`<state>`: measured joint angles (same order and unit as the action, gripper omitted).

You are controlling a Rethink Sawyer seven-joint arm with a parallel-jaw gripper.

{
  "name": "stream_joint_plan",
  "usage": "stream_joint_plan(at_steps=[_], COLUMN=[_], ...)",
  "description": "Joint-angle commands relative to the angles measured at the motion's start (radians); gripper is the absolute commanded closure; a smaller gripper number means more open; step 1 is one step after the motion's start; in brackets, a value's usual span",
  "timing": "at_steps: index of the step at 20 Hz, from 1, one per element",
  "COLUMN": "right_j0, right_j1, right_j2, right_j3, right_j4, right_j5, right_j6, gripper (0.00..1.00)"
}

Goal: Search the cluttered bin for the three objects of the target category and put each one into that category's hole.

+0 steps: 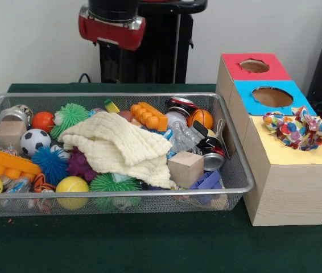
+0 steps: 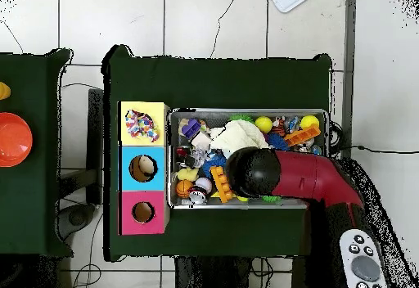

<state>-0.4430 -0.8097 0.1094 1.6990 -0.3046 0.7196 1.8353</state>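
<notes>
Red arm over the bin seen overhead, front view crops it, tool state unclear.

I'm working in a robotics lab: a red and black arm on a pedestal, a green-covered surface on a tiled floor, a wire bin of test objects, and a sorting box with colour-coded holes.
</notes>
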Motion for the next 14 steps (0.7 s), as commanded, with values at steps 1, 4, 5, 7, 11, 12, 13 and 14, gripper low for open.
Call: stream_joint_plan(at_steps=[1,4,5,7,11,12,13,14], right_j0=[-0.026,-0.016,-0.012,-0.007,-0.006,-0.006,-0.009,-0.010], right_j1=[0.025,0.039,0.044,0.051,0.075,0.085,0.094,0.104], right_j2=[0.174,0.180,0.179,0.175,0.173,0.173,0.175,0.175], right_j3=[0.082,0.065,0.062,0.062,0.056,0.051,0.051,0.047], right_j4=[0.093,0.100,0.102,0.098,0.079,0.078,0.074,0.072], right_j5=[-0.137,-0.162,-0.173,-0.201,-0.256,-0.267,-0.282,-0.301], right_j6=[0.016,0.031,0.039,0.050,0.053,0.058,0.058,0.064], gripper=[1.00,1.00,1.00,1.00,1.00,1.00,1.00,1.00])
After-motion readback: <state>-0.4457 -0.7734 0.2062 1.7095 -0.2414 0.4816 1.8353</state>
